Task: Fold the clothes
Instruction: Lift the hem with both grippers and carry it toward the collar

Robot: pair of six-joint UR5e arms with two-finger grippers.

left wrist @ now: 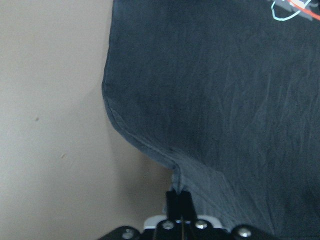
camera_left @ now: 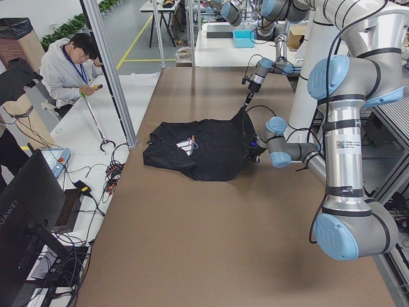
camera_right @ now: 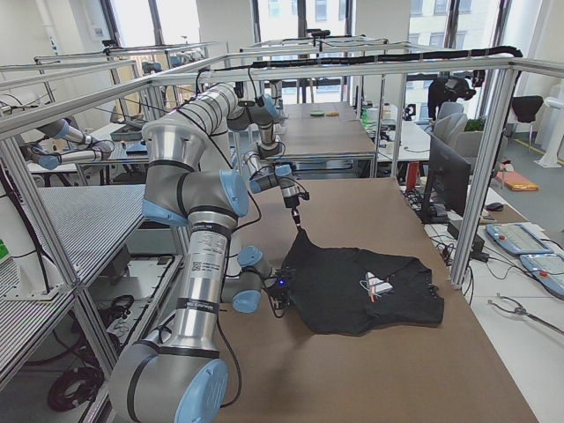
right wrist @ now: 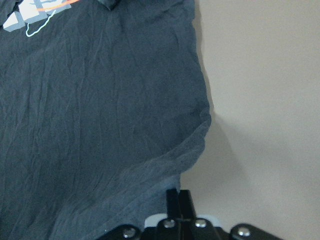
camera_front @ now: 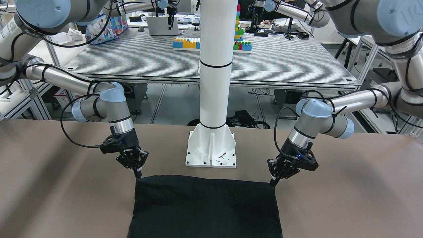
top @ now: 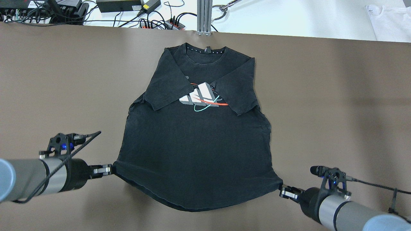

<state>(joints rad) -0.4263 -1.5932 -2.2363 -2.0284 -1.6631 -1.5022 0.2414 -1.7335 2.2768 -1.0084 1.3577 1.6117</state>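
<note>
Overhead exterior view shows you the black T-shirt spread on the brown tabletop in front of the white pillar, sleeves folded inward. You see the left gripper and the right gripper, jaws clamped on the hem corners nearest that pillar.

Overhead and front views opposed, side views along the table, wrist cameras close over the shirt corners
</note>
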